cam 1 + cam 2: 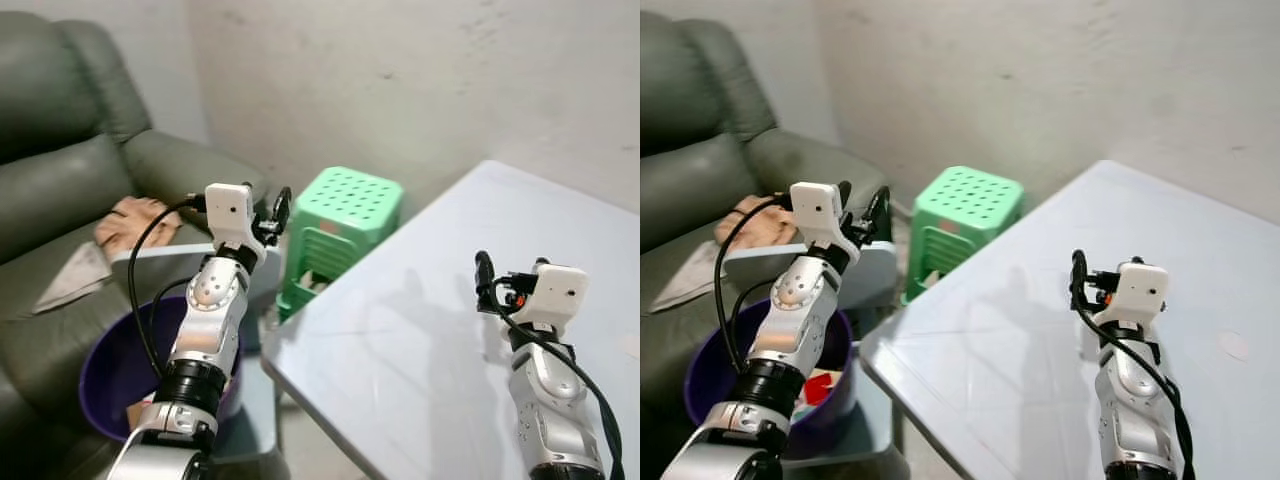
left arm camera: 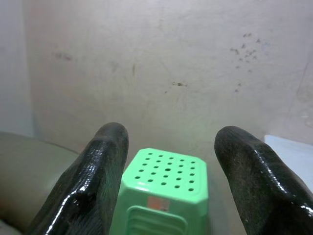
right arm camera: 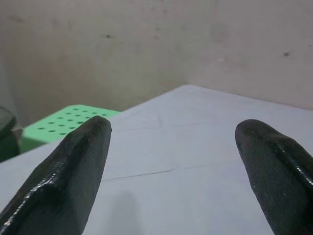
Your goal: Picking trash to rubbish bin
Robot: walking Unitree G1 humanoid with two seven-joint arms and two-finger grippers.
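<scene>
Two wide claws, left claw [image 2: 168,181] off to the left of white table, right claw [image 3: 173,171] above it, green stool [image 1: 345,215] beyond.

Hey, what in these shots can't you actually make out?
- Purple bin: the left arm covers much of its inside in both eye views, so its contents are partly hidden.
- Small pale spot on the table: too small to identify.
- Orange label on the green stool: blurred in the left wrist view.
- Sofa: cut off by the picture's edge in the eye views.
</scene>
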